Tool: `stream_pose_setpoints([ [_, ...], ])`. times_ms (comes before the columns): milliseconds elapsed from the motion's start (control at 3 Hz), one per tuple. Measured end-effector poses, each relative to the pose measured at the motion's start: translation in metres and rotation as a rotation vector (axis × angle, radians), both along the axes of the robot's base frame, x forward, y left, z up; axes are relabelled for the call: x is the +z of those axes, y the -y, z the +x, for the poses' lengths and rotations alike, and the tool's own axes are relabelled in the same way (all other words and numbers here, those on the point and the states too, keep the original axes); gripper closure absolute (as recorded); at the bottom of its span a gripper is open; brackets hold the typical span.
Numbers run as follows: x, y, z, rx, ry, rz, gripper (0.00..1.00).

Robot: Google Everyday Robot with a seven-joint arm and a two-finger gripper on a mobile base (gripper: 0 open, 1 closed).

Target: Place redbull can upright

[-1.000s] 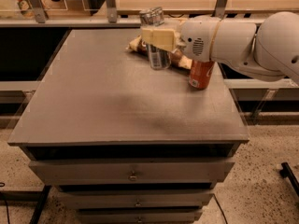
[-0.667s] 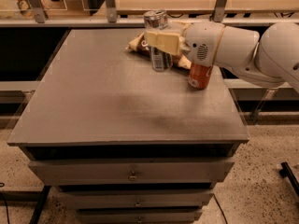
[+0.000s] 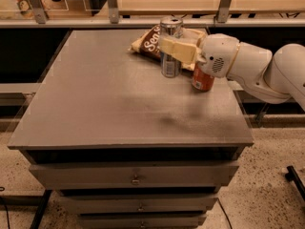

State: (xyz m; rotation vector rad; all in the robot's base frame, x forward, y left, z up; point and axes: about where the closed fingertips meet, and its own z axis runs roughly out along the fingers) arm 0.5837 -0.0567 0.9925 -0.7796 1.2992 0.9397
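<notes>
So in your camera view, your gripper [image 3: 167, 46] is over the far part of the table [image 3: 109, 109], a bit right of the table's middle, and it's clamped on the redbull can [image 3: 170, 66]. One pale finger [image 3: 178, 50] lies flat across the near side of the can about halfway up. The other finger is hidden behind it. The can stands upright with the silver pull-tab top facing up, though I can't tell if its base is actually resting on the tabletop or held above it. The white arm [image 3: 248, 68] comes in over the table's right edge. The orange-red soda can [image 3: 202, 79] stands upright on the table near that right edge, tucked just under the wrist. A brown chip bag [image 3: 147, 43] lies at the table's far edge, partly behind the can. Under the tabletop, the table's front shows stacked drawers [image 3: 136, 175] with small knobs.
</notes>
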Motion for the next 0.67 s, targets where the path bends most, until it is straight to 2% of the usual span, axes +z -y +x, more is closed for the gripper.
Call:
stream_pose_setpoints([
  [333,0.0,0.003,-0.002,0.015,0.016,0.011,1.0],
  [667,-0.005,0.028,-0.005,-0.013,0.036,0.053,1.0],
])
